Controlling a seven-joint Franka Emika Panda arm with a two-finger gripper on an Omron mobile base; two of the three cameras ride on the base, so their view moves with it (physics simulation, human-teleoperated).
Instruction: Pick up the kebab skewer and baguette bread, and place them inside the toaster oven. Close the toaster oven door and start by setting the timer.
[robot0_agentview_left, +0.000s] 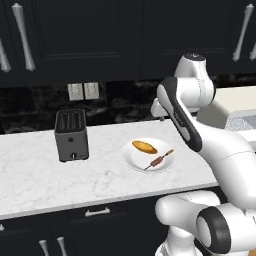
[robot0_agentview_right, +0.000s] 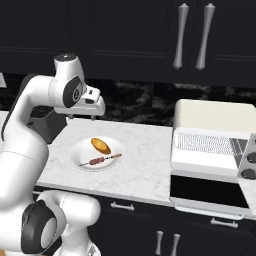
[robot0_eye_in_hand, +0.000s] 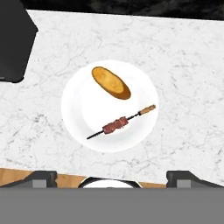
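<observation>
a white plate (robot0_eye_in_hand: 78, 127) sits on the marble counter (robot0_agentview_left: 35, 175), and on it lie the baguette bread (robot0_eye_in_hand: 111, 82) and the kebab skewer (robot0_eye_in_hand: 120, 123), side by side but not touching. the bread lies on the part of the plate nearer the wall, the skewer on the part nearer the counter's front edge, its meat bunched around the middle of the stick and a pale handle at one end. the gripper (robot0_eye_in_hand: 111, 176) hangs above the plate, well clear of both foods, with its two dark finger tips spread wide apart and nothing between them; in the right base view the hand (robot0_agentview_right: 89, 106) points downward over the plate's far side. a dark slot toaster (robot0_agentview_left: 71, 135) stands on the counter to the left of the plate. to the right, apart from the plate, is the cream toaster oven (robot0_agentview_right: 212, 116), and the toaster oven door (robot0_agentview_right: 207, 192) hangs open, folded down flat in front of it, with the wire rack (robot0_agentview_right: 202, 142) visible inside. dark cabinets (robot0_agentview_right: 150, 35) run above the counter.
</observation>
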